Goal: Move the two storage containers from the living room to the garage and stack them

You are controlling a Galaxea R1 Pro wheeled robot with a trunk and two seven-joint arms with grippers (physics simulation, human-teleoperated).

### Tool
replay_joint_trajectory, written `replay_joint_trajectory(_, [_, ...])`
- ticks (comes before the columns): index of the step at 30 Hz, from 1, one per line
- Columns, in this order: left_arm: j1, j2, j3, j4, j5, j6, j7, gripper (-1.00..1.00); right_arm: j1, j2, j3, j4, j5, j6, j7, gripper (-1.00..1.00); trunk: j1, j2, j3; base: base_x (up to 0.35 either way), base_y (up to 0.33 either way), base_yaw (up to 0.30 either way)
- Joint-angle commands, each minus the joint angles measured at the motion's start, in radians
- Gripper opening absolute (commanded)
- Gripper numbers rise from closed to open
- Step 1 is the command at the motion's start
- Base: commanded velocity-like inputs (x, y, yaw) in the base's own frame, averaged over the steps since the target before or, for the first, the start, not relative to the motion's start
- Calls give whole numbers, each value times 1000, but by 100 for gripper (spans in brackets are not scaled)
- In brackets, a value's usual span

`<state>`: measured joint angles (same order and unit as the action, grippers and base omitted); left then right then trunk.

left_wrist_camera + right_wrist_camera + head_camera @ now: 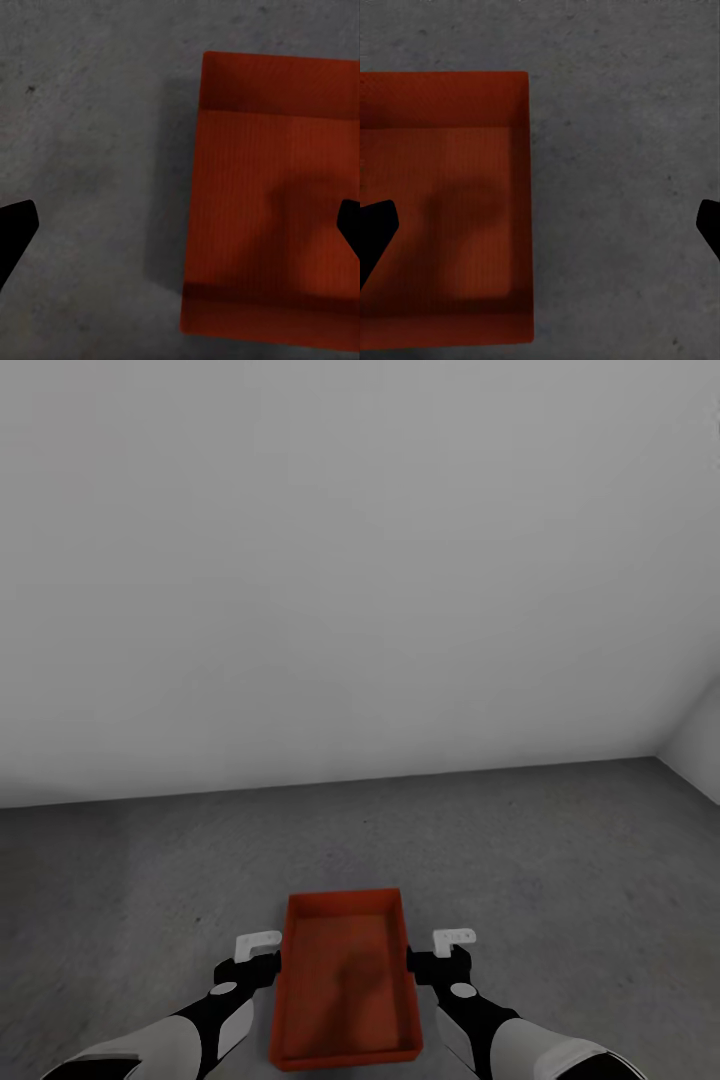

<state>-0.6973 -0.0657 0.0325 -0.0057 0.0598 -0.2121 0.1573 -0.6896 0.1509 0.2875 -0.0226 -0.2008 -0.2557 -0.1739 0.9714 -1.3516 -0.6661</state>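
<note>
One orange-red open-topped storage container [345, 980] rests on the dark grey garage floor [520, 840], close in front of me, with its long side pointing away. My left gripper [262, 958] hovers at its left wall and my right gripper [432, 958] at its right wall. In the left wrist view the container [277, 195] lies below the open left gripper [181, 225], whose dark fingertips [15, 232] stand wide apart across the wall. The right wrist view shows the same: the container [442, 202] lies under the open right gripper [540, 225]. The bin is empty inside.
A plain pale grey wall [350, 560] rises a short way ahead. A second wall [700, 750] meets it at a corner on the right. Rough concrete floor spreads to both sides of the bin.
</note>
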Motion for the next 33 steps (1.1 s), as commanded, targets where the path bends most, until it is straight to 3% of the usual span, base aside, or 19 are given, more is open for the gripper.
replay_joint_trajectory(1, [-1, 0, 3, 1, 6, -5, 0, 100, -1, 1, 9, 1, -9, -3, -3, 100, 0, 0, 1, 0, 0, 0])
replay_joint_trajectory(12, [-1, 0, 2, 1, 6, -5, 1, 100, -1, 0, 9, 1, -9, -2, -2, 100, 0, 0, 8, -50, 0, 0])
replay_joint_trajectory(23, [-1, 0, 3, 2, 9, -62, 1, 100, -1, 0, 9, 1, -9, -3, -2, 100, 0, 0, 8, -326, 0, 0])
replay_joint_trajectory(33, [-1, 0, 3, 3, 9, -68, 1, 100, -1, 0, 9, 1, -9, -2, -2, 100, 0, 0, 8, -346, 0, 0])
